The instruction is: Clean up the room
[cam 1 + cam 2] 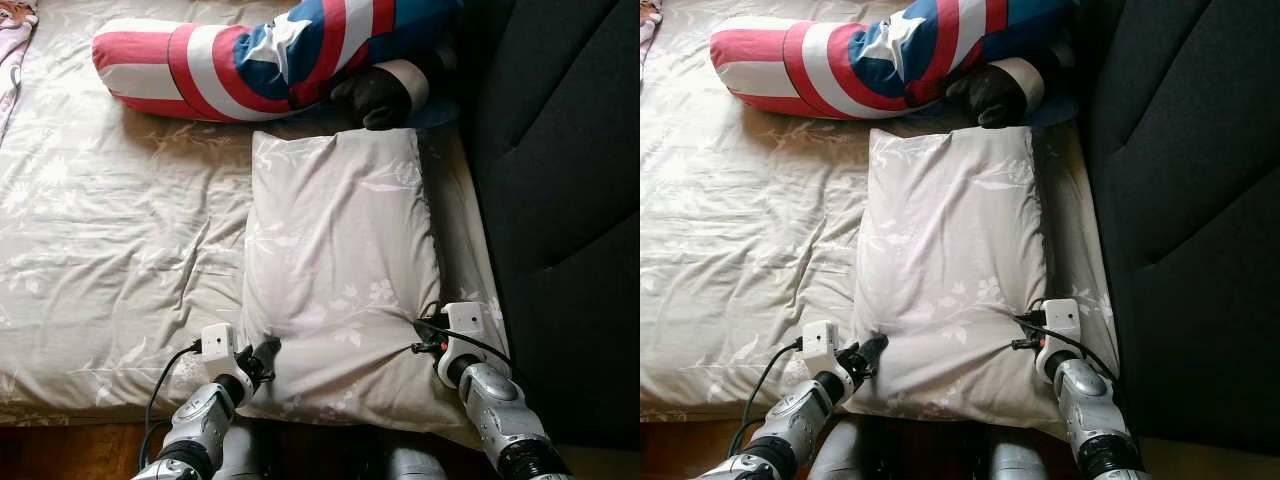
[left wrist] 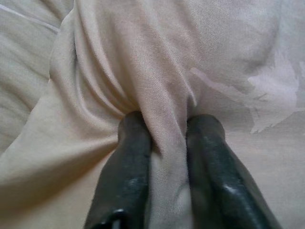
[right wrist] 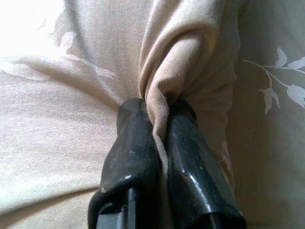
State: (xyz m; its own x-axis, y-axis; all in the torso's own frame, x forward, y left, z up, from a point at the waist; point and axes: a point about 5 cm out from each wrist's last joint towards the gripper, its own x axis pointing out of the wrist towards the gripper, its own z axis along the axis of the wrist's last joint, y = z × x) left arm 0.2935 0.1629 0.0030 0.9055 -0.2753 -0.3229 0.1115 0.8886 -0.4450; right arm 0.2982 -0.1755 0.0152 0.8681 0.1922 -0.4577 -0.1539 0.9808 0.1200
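Rectangular beige leaf-print pillow (image 1: 340,270) lies on the bed (image 1: 110,250). Left gripper (image 2: 169,129) at 7 o'clock and right gripper (image 3: 159,112) at 5 o'clock each pinch its soft fabric.

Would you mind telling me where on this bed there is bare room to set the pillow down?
The widest bare patch is the sheet left of the pillow and below the striped cushion. It is crowded to the right, where the pillow nearly meets the dark headboard, and at the top, against the cushion. The left pincer and right pincer pinch the pillow's near corners.
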